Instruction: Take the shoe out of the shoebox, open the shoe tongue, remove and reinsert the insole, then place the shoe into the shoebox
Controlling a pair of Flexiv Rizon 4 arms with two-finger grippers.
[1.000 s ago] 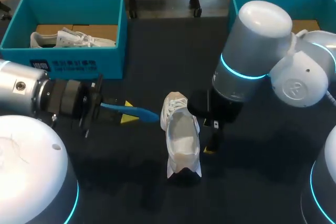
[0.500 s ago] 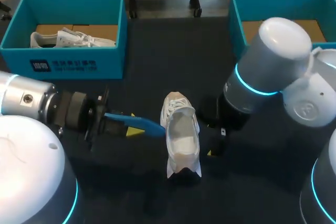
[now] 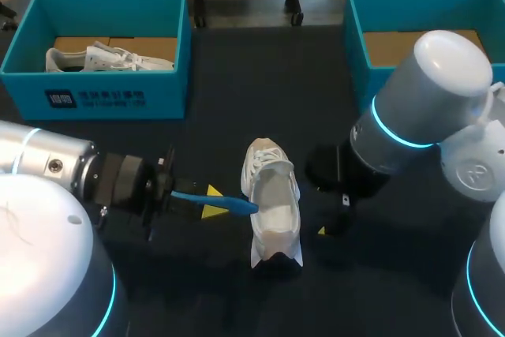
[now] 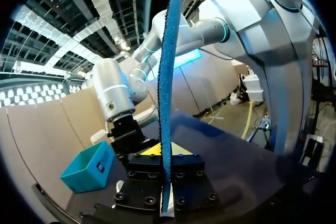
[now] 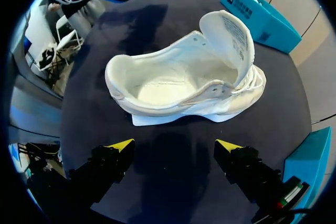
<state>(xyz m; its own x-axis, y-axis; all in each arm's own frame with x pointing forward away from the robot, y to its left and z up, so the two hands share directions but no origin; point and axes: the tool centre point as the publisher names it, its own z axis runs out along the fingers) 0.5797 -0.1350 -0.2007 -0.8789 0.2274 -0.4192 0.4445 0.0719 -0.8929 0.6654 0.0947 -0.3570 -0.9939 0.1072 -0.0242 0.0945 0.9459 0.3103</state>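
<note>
The white shoe (image 3: 272, 212) stands on the dark table's middle, its tongue (image 5: 229, 31) folded up and its inside bare (image 5: 157, 90). My left gripper (image 3: 207, 201) is shut on the blue insole (image 3: 225, 201), which lies flat-edged toward the shoe, its tip at the shoe's left side. In the left wrist view the insole (image 4: 169, 77) rises edge-on from between the fingers of my left gripper (image 4: 165, 153). My right gripper (image 3: 327, 226) hangs open just right of the shoe, with nothing between its fingers. In its own view the right gripper (image 5: 175, 148) is a short way from the sole.
A teal shoebox (image 3: 118, 99) at the back left holds another white shoe (image 3: 106, 58). A second teal shoebox (image 3: 359, 33) at the back right shows only its cardboard floor. Both arms' bulky links flank the shoe.
My left arm has carried the insole rightward and nearer, bringing its tip to the shoe's side. My right arm has drawn back to the right, away from the shoe.
</note>
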